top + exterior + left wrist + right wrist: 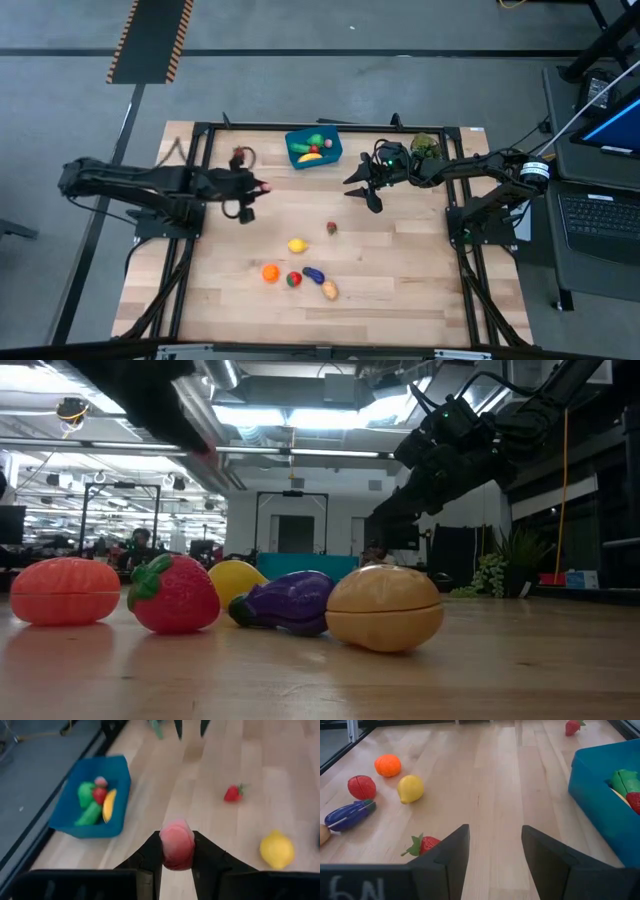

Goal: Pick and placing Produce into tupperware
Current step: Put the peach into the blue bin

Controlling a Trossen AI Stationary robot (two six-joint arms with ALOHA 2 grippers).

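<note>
Writing "6N" marks right pincer [492, 852], spread; left pincer [177, 851] pinches pink fruit [177, 847]

A pale wooden table [400, 290] with a dark frame carries scattered toy produce. Near the far edge sits a blue tupperware [313, 148]. A lone strawberry [332, 228] lies mid-table, a lemon [297, 245] just nearer. Toward the front edge cluster an orange [270, 272], a red fruit [293, 279], a purple eggplant [314, 275] and a tan potato [329, 290]. A small reddish object [239, 156], possibly another strawberry, lies left of the box.
</note>
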